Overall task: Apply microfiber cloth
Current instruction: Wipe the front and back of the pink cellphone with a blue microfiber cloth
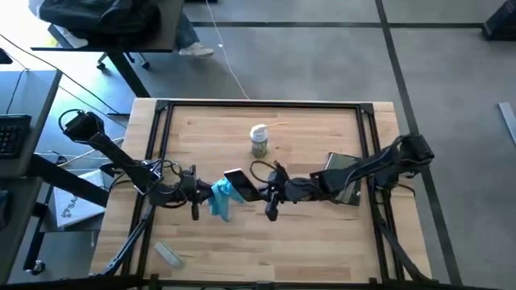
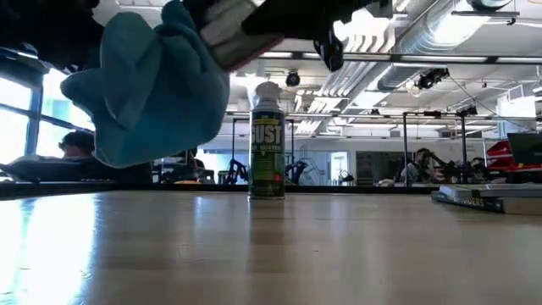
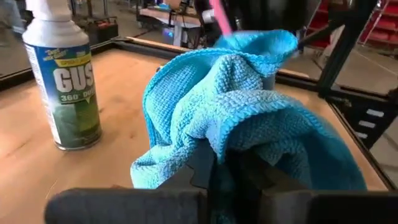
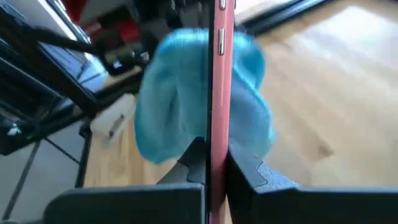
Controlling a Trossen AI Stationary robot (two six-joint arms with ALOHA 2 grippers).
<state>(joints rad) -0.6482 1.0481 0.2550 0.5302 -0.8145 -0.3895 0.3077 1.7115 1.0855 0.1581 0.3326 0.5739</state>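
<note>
Daylight from windows at the low view's left edge laid a pale sheen across the light wooden table top [image 2: 279,246], while rows of ceiling lights glared white above. The bunched light-blue microfiber cloth [image 2: 157,89] hung close to that camera and was soft-edged, and in the right wrist view the cloth [image 4: 180,93] behind the thin pink-edged phone [image 4: 219,74] was smeared by blur. From above, the scene was evenly lit with faint shadows.

The spray can [image 1: 259,141] stands on the table [image 1: 322,242] behind the centre. The microfiber cloth [image 1: 221,197] hangs mid-table, beside the phone [image 1: 241,184]. A pad [image 1: 345,177] lies toward the right edge.
</note>
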